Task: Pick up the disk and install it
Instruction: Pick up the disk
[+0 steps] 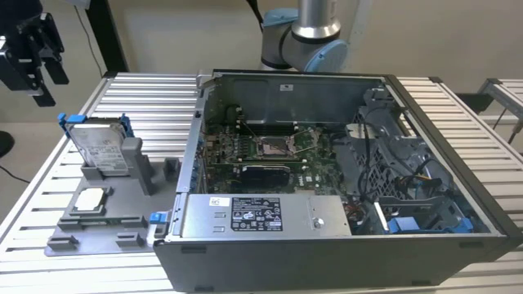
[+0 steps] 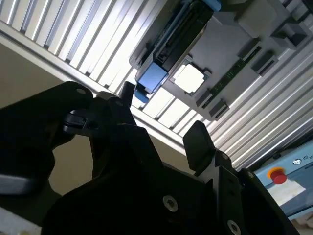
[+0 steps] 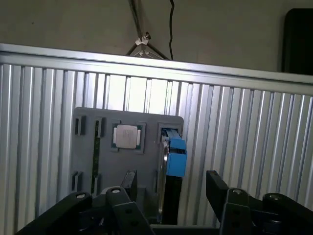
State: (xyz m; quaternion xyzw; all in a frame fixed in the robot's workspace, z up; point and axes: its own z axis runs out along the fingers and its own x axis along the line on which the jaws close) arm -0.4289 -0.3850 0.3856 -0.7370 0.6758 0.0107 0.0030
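Observation:
The disk (image 1: 100, 149) stands upright on its edge in a grey holder (image 1: 122, 214) on the table, to the exterior view's left of the open computer case (image 1: 343, 184). It is silver with a white label and a blue bracket around it. In both wrist views it appears edge-on, disk (image 3: 168, 196) and disk (image 2: 182, 33), with its blue bracket end facing the camera. My gripper (image 1: 51, 89) hangs high over the table's far left corner, well apart from the disk. The gripper (image 3: 171, 182) is open, and the gripper (image 2: 164, 115) has nothing between its black fingers.
A small square silver chip (image 1: 90, 201) lies in the same grey holder, nearer the front. A large grey box with a label (image 1: 261, 215) fills the exterior view's left half of the case's front edge. The arm's base (image 1: 310, 37) stands behind the case. A red button (image 2: 278, 175) sits on a blue box.

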